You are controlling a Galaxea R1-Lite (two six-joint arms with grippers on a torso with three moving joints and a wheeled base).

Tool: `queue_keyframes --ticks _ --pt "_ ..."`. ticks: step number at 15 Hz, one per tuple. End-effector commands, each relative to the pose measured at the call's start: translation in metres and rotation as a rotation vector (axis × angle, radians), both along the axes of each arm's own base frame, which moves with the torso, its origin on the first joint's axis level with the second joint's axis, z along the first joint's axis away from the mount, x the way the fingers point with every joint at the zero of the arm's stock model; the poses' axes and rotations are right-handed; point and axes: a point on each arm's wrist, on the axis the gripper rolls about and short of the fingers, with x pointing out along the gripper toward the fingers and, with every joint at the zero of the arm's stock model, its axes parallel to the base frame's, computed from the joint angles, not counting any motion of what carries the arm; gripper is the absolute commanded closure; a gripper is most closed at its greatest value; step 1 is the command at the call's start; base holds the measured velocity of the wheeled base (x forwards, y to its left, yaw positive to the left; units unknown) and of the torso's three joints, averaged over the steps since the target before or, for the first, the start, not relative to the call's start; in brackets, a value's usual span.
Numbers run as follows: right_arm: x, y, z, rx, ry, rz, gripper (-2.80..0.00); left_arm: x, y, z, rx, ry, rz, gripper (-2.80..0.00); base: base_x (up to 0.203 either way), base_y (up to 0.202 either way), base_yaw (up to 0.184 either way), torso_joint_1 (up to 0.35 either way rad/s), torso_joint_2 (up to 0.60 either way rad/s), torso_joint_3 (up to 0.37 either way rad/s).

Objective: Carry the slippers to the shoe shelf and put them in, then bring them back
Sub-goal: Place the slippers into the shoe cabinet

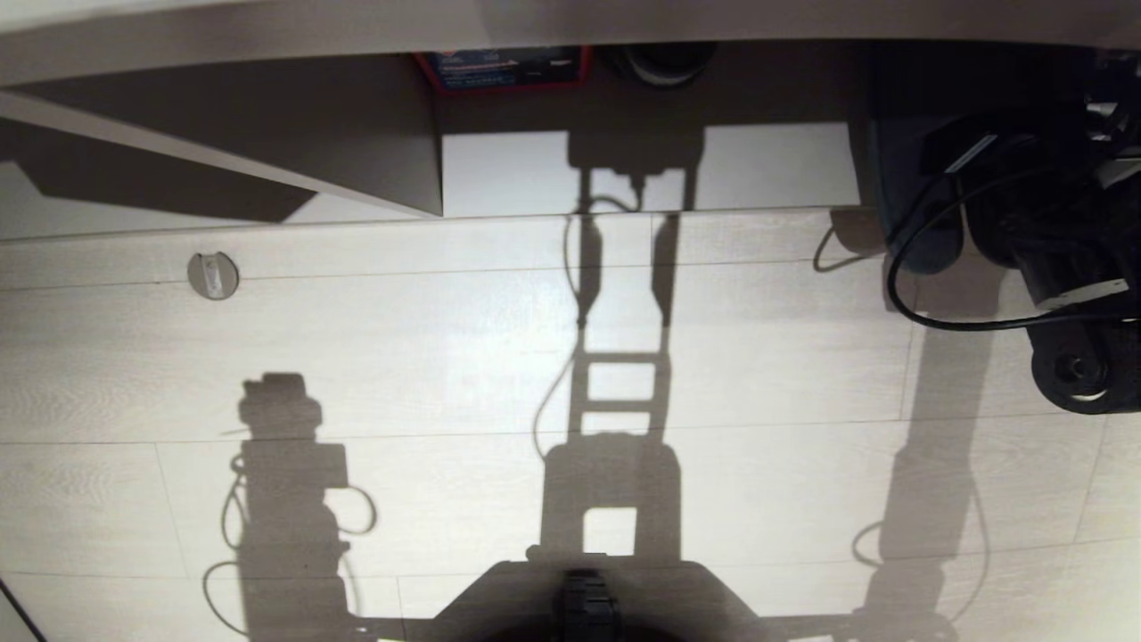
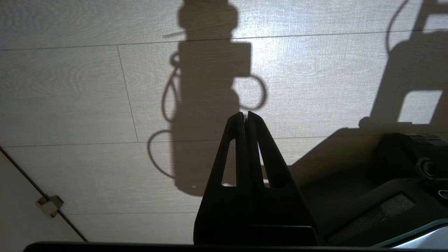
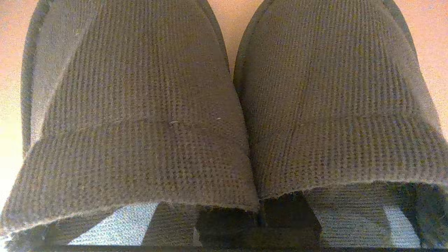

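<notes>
So, counting first: two slippers, a matching pair in dark waffle-knit fabric, side by side with their inner edges touching. They fill the right wrist view, toes pointing away from the camera, heel openings closest to it. In the head view only a rounded dark bit of them peeks out just beside the right arm, right in front of the shoe shelf.

One shoe shelf, pale wood with a darker back panel and one slanted divider. Inside it, toward the back, there's one red-edged box and next to that one dark round thing that's too dim to identify. One small round fitting sits in the floor in front of the shelf, below the divider.

Two arms. The right one reaches forward at the shelf's right end, a black cable looping off it. The right end effector is closed down on the slippers at their heel openings, where the two meet; its fingers themselves are mostly hidden under the fabric.

The left end effector hangs over bare floor well back from the shelf, fingers pressed together with nothing between them, pointing out over its own shadow.
</notes>
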Motion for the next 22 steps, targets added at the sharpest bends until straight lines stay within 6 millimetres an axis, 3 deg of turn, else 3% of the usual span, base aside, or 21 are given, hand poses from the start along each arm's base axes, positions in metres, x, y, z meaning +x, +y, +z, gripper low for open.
queue_keyframes --ticks 1,10,11,22 --pt "0.0034 -0.0001 -0.0001 -0.002 -0.011 -0.001 0.00 0.0000 0.0000 0.0000 -0.001 -0.001 0.001 0.00 0.000 0.000 0.000 0.000 0.00 0.000" --pt "0.0069 -0.0007 0.0006 -0.004 -0.005 -0.005 0.00 0.0000 0.0000 0.0000 -0.001 -0.001 0.001 0.00 0.000 0.000 0.000 0.000 0.00 0.000" --pt "0.0066 -0.0011 0.0010 -0.003 -0.006 -0.005 -2.80 0.0000 0.0000 0.0000 -0.001 -0.001 0.001 0.00 0.000 0.000 0.000 0.000 0.00 0.000" --pt "0.0060 -0.0011 0.0003 -0.020 0.027 0.018 -2.80 0.0000 0.0000 0.0000 -0.001 0.000 0.001 0.00 0.000 0.000 0.000 0.000 0.00 0.000"
